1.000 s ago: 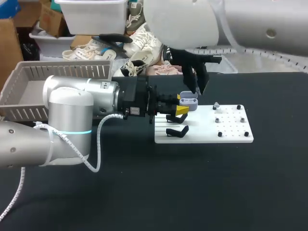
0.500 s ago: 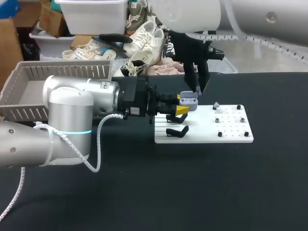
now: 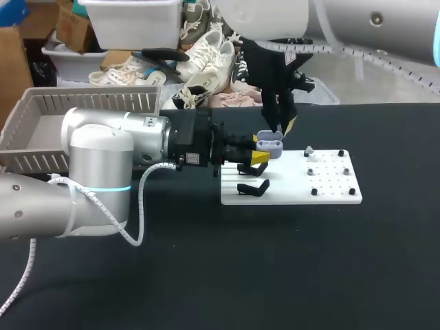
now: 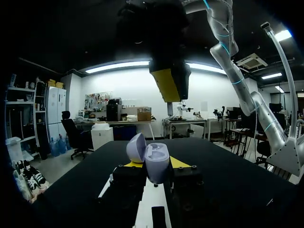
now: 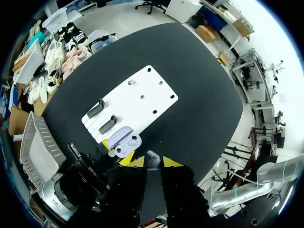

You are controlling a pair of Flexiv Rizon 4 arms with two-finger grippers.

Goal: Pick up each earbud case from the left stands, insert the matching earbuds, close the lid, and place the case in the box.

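Status: early, I'd say. My left tool [image 3: 261,157] is clamped on the lilac plastic earbud case [image 3: 270,144], lid open, over the white stand board [image 3: 330,194]; right tool [image 5: 152,163] pinches a small pale earbud [image 5: 152,158] above it. Insertion, closing, boxing remain.

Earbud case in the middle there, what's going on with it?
The left gripper holds the open lilac earbud case just above the white board. The right gripper hangs over it with a small pale earbud pinched between its fingers, not yet in the case. The box sits at the table's left.
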